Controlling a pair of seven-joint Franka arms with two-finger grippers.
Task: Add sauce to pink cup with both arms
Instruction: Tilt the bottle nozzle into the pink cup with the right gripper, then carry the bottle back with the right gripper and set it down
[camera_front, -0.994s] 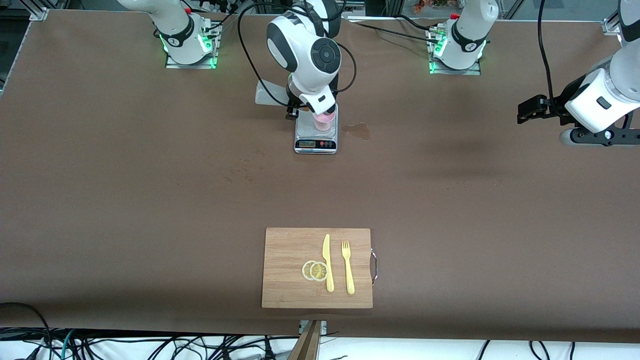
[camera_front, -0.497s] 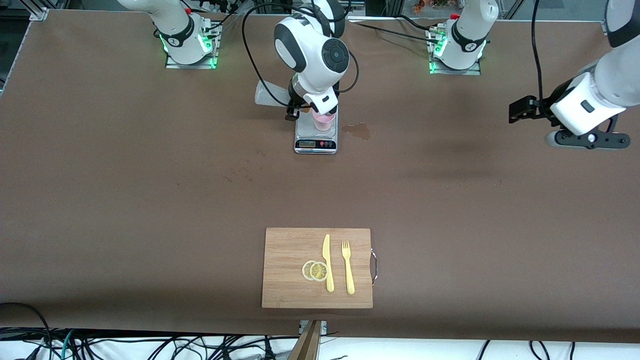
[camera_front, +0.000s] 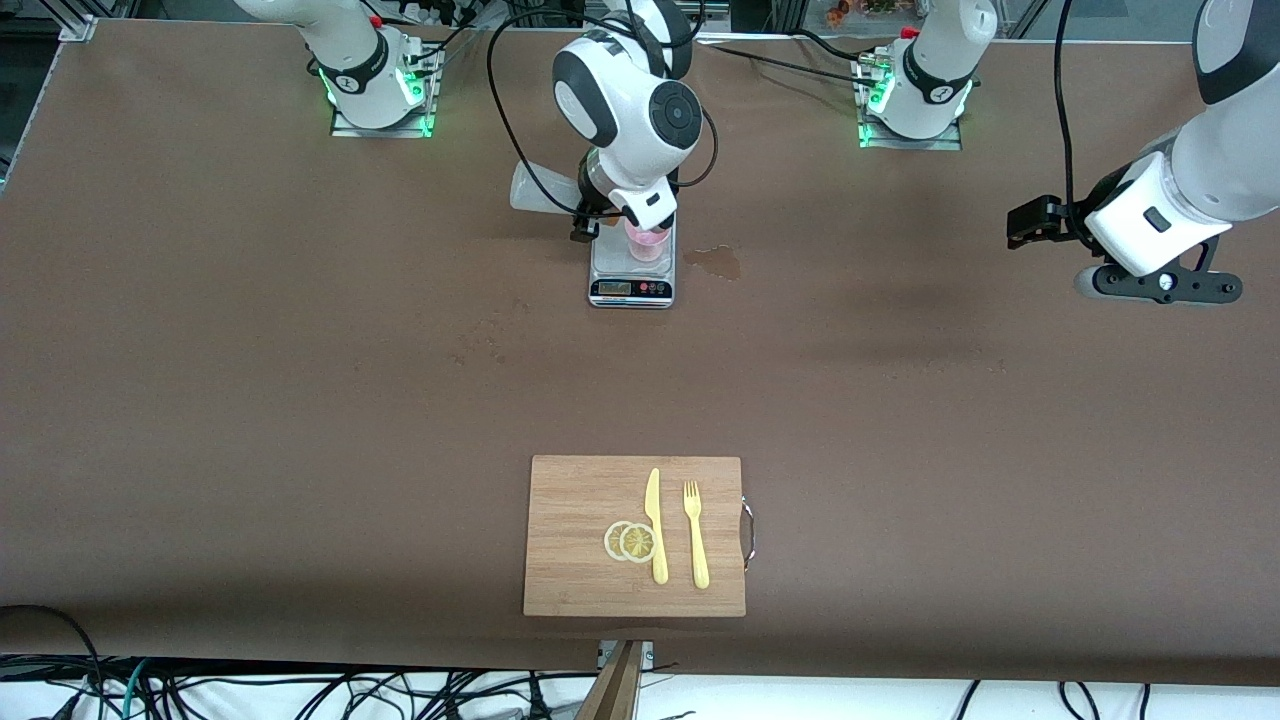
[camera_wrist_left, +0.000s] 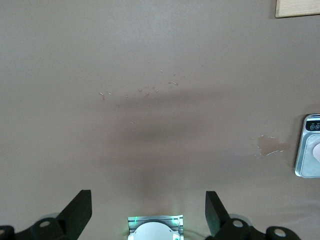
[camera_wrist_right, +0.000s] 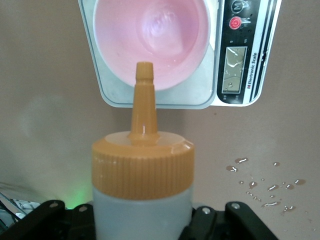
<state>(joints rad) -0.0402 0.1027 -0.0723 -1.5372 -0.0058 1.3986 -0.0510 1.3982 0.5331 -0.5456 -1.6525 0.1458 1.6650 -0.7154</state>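
Observation:
The pink cup (camera_front: 648, 242) stands on a small digital scale (camera_front: 630, 278) toward the robots' side of the table. My right gripper (camera_front: 592, 205) is shut on the sauce bottle (camera_front: 540, 188) and holds it tipped toward the cup. In the right wrist view the whitish bottle (camera_wrist_right: 142, 210) fills the space between my right gripper's (camera_wrist_right: 142, 227) jaws. Its orange nozzle (camera_wrist_right: 144, 95) points over the cup's open mouth (camera_wrist_right: 150, 37). My left gripper (camera_front: 1165, 287) hangs open and empty over bare table at the left arm's end. It also shows in the left wrist view (camera_wrist_left: 147, 212).
A wooden cutting board (camera_front: 580, 570) with lemon slices (camera_front: 630, 541), a yellow knife (camera_front: 655, 525) and a fork (camera_front: 695, 535) lies near the front camera. A wet stain (camera_front: 715, 261) lies beside the scale. Drops (camera_wrist_right: 260, 182) dot the table by the bottle.
My left arm has swung a little toward the middle of the table, gripper still open. My right arm's wrist has shifted slightly, and the bottle stays tipped over the cup.

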